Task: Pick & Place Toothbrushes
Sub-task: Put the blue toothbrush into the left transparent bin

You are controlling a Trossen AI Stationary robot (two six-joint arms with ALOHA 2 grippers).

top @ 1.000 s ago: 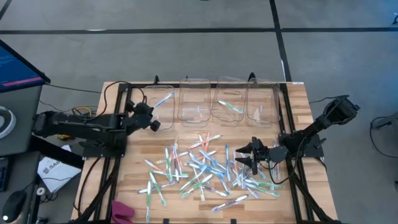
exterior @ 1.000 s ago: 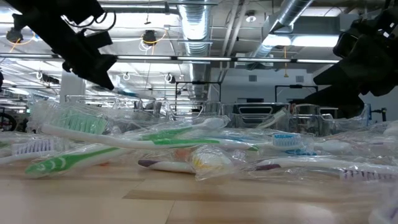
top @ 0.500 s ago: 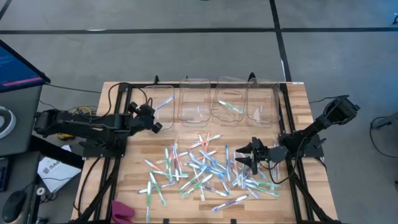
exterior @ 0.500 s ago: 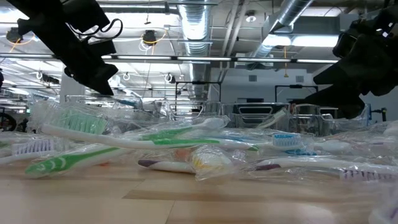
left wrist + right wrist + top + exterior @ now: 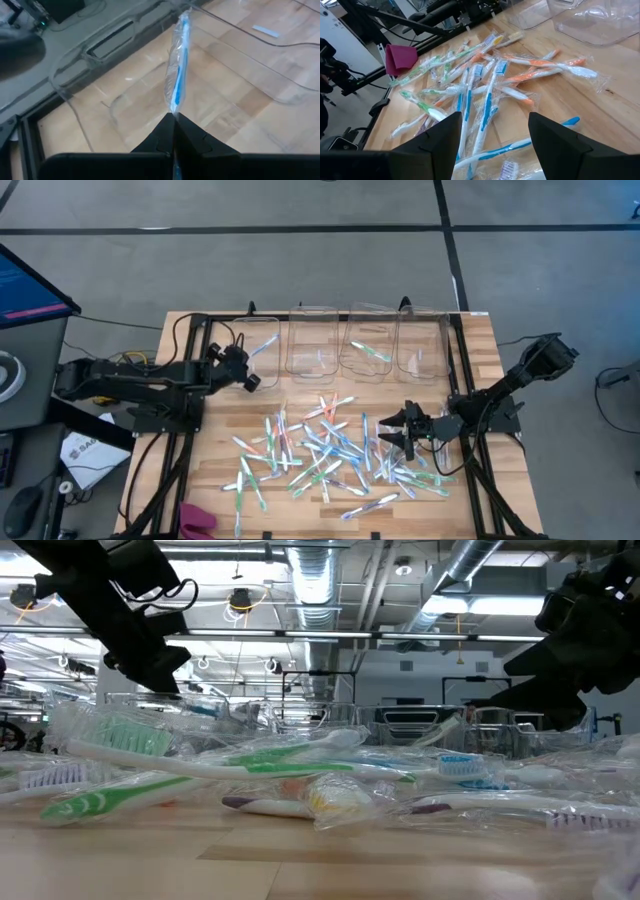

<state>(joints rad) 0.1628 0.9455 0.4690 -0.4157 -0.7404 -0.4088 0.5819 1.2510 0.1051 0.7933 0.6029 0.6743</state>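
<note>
A heap of wrapped toothbrushes [image 5: 320, 455] with blue, orange and green accents lies on the wooden table. My left gripper [image 5: 243, 366] is at the near rim of the leftmost clear bin [image 5: 255, 330], shut on a blue toothbrush [image 5: 177, 75] in a clear wrapper that reaches out over that bin. My right gripper [image 5: 388, 432] stands open low over the heap's right side [image 5: 485, 95], with nothing between its fingers. My left gripper pinches one end of the blue toothbrush [image 5: 173, 109] between its two fingertips. The fingers slant downward from the table's left side, in line with the handle. The brush sticks out past them, lifted clear, its other end [image 5: 184, 17] over the bin.
Four clear bins stand in a row along the far edge; the third holds a brush, the second [image 5: 312, 345] and fourth [image 5: 420, 345] none. A pink cloth [image 5: 197, 520] lies at the near left corner. Black frame rails run along both table sides.
My left gripper has tipped a little further down at the leftmost bin, staying shut on the blue toothbrush.
</note>
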